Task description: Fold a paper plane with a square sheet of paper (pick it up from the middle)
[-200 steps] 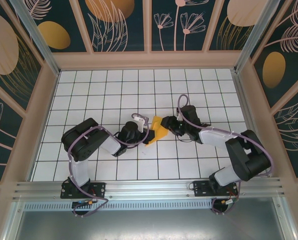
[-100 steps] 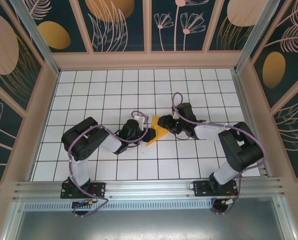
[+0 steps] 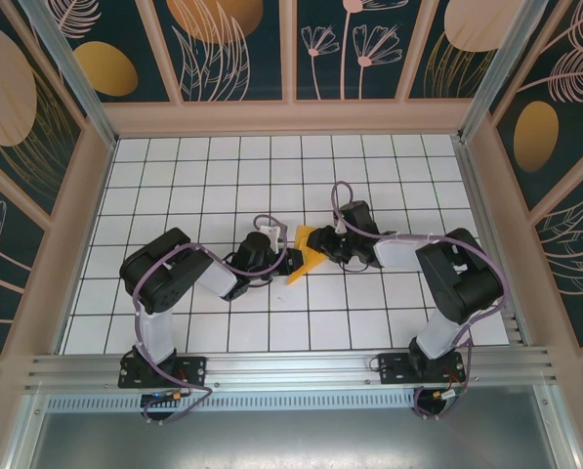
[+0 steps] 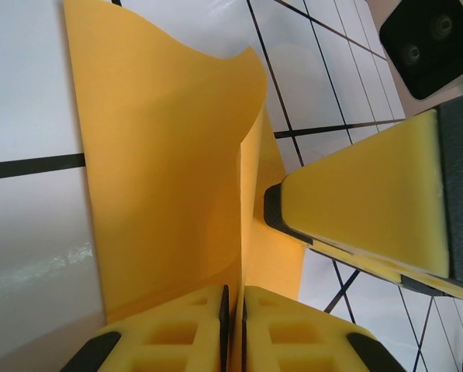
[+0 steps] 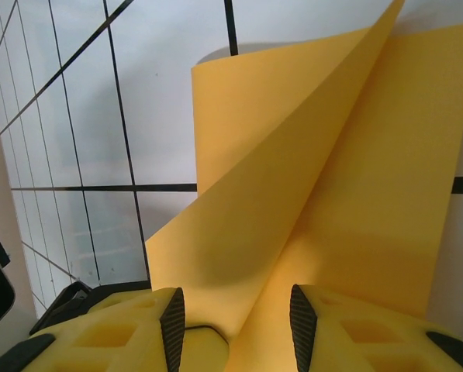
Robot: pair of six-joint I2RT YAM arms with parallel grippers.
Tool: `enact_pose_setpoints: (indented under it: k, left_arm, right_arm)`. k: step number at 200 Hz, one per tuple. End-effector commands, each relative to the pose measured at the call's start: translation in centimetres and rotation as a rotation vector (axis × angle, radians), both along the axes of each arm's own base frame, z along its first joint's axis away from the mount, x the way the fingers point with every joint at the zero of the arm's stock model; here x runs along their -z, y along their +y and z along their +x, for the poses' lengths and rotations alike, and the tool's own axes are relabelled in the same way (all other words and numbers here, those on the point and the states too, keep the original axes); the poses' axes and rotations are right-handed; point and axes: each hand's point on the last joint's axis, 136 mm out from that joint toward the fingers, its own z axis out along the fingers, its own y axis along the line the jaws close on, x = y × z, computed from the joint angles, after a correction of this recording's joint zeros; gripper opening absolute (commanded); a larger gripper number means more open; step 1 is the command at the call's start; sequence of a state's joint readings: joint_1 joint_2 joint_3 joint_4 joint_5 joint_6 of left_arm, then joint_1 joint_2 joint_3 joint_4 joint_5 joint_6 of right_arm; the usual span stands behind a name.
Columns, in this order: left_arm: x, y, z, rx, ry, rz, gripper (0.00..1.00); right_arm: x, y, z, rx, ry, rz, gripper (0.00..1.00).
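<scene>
The square sheet of paper [image 3: 308, 256] is orange-yellow, partly folded and lifted at the table's middle. It does not have the paper plane's dart shape. My left gripper [image 3: 293, 260] holds it from the left. In the left wrist view the paper [image 4: 169, 170] curls upward and a fold runs down between my left gripper's [image 4: 233, 310] pressed pads. My right gripper [image 3: 322, 244] meets the sheet from the right. In the right wrist view the paper [image 5: 316, 178] fans out and its lower fold passes through my right gripper [image 5: 237, 325], whose pads stand apart without pinching it.
The white grid table [image 3: 203, 186] is fenced by wooden side walls [image 3: 71, 225] and a metal rail [image 3: 291, 369] at the near edge. One finger of the right gripper [image 4: 371, 194] and its wrist camera [image 4: 429, 43] sit close beside the paper in the left wrist view.
The right arm has swung in and its gripper has moved left onto the paper, with its jaws narrowing a little. The left gripper has stayed shut on the sheet and barely moved.
</scene>
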State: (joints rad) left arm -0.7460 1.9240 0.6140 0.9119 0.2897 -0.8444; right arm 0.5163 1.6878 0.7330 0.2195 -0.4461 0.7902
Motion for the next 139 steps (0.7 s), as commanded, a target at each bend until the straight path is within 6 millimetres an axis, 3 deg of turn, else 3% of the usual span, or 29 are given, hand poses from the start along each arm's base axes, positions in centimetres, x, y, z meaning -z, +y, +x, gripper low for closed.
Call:
enact_pose_setpoints:
  k: [1, 88, 139]
  left_arm:
    - [0.4, -0.2, 0.1, 0.004, 0.033, -0.010, 0.16]
    - [0.3, -0.1, -0.2, 0.016, 0.054, -0.008, 0.24]
    - [-0.6, 1.2, -0.4, -0.025, 0.047, 0.018, 0.34]
  right_arm:
    - [0.2, 0.6, 0.3, -0.009, 0.011, -0.012, 0.44]
    - [3.0, -0.5, 0.1, 0.037, 0.100, -0.096, 0.47]
    - [4.7, -1.4, -0.2, 0.072, 0.155, -0.164, 0.48]
